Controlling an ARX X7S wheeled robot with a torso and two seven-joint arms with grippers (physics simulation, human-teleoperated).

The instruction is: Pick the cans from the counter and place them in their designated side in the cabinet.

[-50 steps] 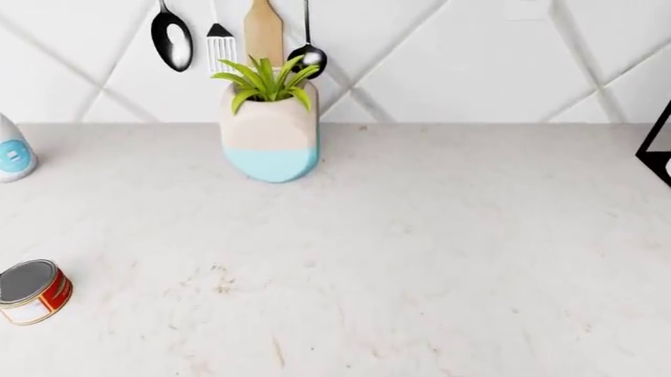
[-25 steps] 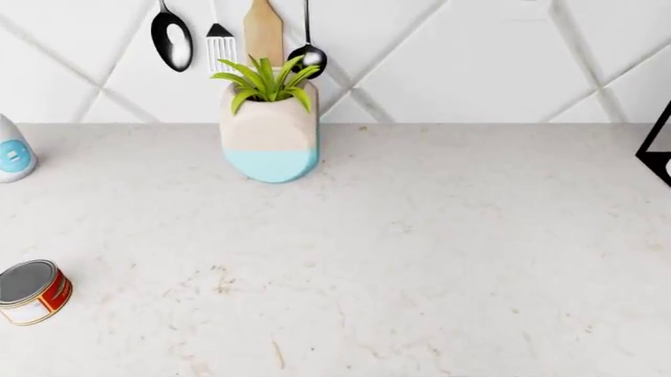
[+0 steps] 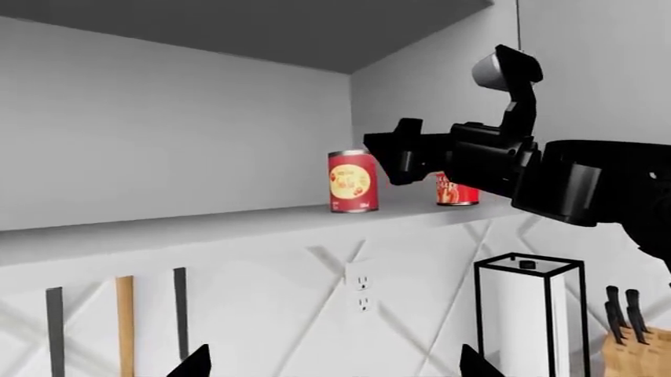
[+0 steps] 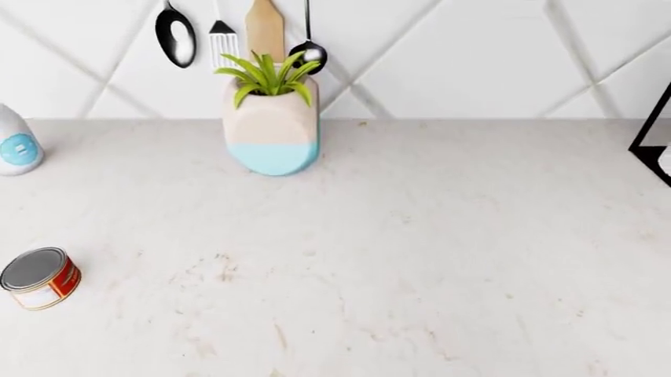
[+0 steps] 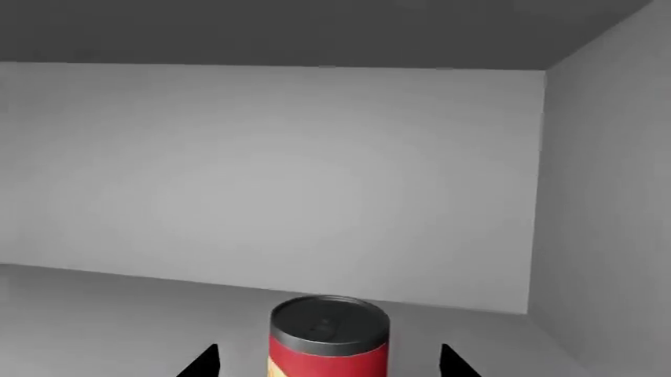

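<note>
A squat can (image 4: 40, 279) with a red-and-white label and a grey metal top stands on the white counter (image 4: 419, 251) at the front left. No gripper shows in the head view. A taller red can with a yellow label (image 3: 353, 181) stands on the cabinet shelf (image 3: 157, 232). It also shows in the right wrist view (image 5: 329, 334), with a dark top. My right gripper (image 5: 327, 363) is open, its tips apart on either side of this can and not touching it; it also shows in the left wrist view (image 3: 390, 157). My left gripper (image 3: 333, 365) is open and empty below the shelf.
Another red can (image 3: 457, 192) stands on the shelf, half hidden behind my right arm. On the counter are a plant vase (image 4: 270, 129), a white bottle (image 4: 16, 149) and a black paper-towel stand (image 4: 652, 145). Utensils (image 4: 262, 27) hang on the wall. A knife block (image 3: 629, 345) stands lower right.
The head view has shifted slightly: the squat can now sits a little higher and further right in it. Nothing on the counter has moved.
</note>
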